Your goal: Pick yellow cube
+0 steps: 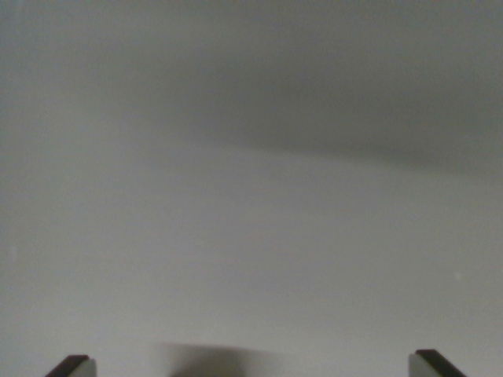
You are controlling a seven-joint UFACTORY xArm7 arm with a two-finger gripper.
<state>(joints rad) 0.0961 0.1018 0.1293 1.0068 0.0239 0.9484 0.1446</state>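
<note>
Two fingers [75, 365] spread wide over a bare grey surface [251, 236]; nothing between them.

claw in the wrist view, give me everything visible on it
Only the two fingertips of the claw show, at the bottom edge: one dark tip at the wrist view's left, one at the right. They look dark with paler inner faces, set wide apart, so it is open. Nothing lies between them; only plain grey surface and a soft shadow. No yellow cube is in view.
</note>
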